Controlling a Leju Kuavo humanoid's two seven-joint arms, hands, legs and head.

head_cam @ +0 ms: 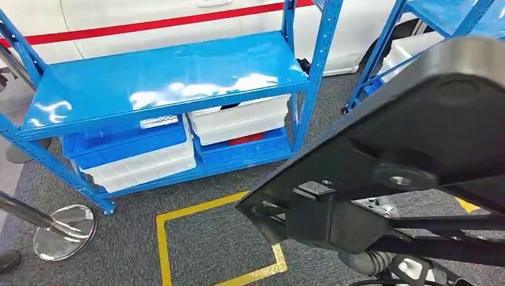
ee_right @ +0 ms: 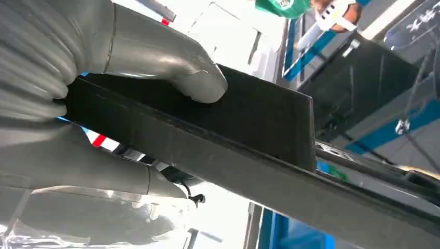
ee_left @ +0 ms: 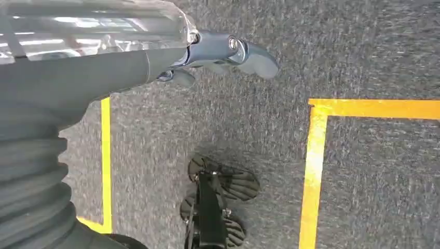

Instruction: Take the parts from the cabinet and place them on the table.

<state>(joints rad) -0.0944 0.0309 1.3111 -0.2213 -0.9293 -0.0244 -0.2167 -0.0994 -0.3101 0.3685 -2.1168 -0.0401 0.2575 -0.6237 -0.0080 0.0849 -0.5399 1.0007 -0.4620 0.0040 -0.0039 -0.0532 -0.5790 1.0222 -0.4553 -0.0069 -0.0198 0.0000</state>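
Observation:
A large flat black part (head_cam: 417,137) with a boxy underside hangs close to my head camera, covering the right side of the head view. My right hand (ee_right: 129,78) grips this black part (ee_right: 249,119) by its edge, thumb on one face and fingers on the other. The blue cabinet (head_cam: 167,74) stands ahead to the left, its top shelf bare and glossy. My left hand (ee_left: 218,52) hangs over grey carpet, holding nothing, with its fingers loosely spread.
White bins (head_cam: 238,119) and blue bins (head_cam: 125,140) fill the cabinet's lower shelf. A yellow tape square (head_cam: 164,238) marks the carpet in front. A stanchion base (head_cam: 62,229) stands at the left. A second blue rack (head_cam: 417,18) stands at the right.

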